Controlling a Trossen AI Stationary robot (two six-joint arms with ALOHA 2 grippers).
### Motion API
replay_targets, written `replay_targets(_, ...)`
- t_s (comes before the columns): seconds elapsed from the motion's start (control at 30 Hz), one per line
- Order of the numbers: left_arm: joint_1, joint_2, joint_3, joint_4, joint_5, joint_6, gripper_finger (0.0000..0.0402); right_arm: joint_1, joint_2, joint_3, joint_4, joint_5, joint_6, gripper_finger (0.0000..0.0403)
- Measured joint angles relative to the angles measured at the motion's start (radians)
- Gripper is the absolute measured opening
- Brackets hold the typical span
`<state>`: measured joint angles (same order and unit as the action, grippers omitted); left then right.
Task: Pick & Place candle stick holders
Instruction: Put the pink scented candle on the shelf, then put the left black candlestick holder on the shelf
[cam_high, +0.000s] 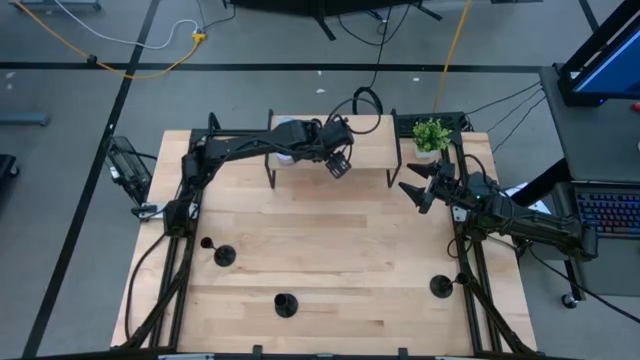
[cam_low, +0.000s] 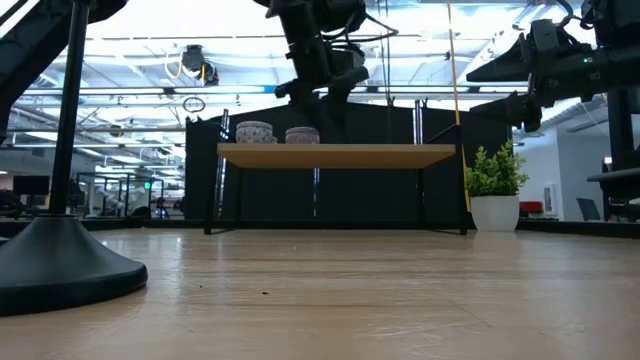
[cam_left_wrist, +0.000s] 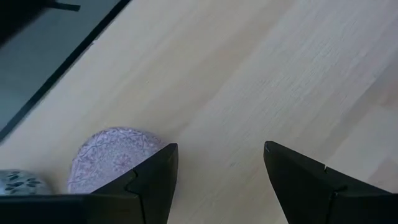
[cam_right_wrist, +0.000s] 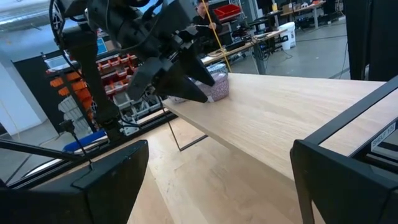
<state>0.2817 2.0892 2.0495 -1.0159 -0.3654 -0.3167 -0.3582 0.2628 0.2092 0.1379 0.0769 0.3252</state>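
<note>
Three black candle stick holders stand upright on their disc bases on the wooden table: one at the near left (cam_high: 222, 256), one near the front edge (cam_high: 286, 304), one at the near right (cam_high: 440, 286). The low view shows one of them close up (cam_low: 62, 262). My left gripper (cam_high: 338, 167) hangs open and empty above the raised shelf (cam_high: 370, 150) at the table's far side, tilted downward, with bare shelf wood between its fingers (cam_left_wrist: 221, 149). My right gripper (cam_high: 416, 190) waits open and empty at the far right, pointing level toward the table's left.
A lilac candle tin (cam_left_wrist: 115, 158) and a patterned tin (cam_left_wrist: 17, 182) sit on the shelf beside my left gripper; both tins (cam_low: 254, 131) show on the shelf in the low view. A potted plant (cam_high: 431, 135) stands at the far right. Bare wood lies between the holders.
</note>
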Motion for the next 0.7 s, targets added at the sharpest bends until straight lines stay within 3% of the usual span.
replay_targets(0.27,0.012,0.000,0.000,-0.089,-0.058,0.005,0.0243,0.000,0.000,0.000,0.000,0.000,0.000,0.0389)
replay_targets(0.7,-0.002,-0.040,0.002,-0.067,-0.028,-0.033,0.0243,0.000,0.000,0.000,0.000,0.000,0.000,0.0389)
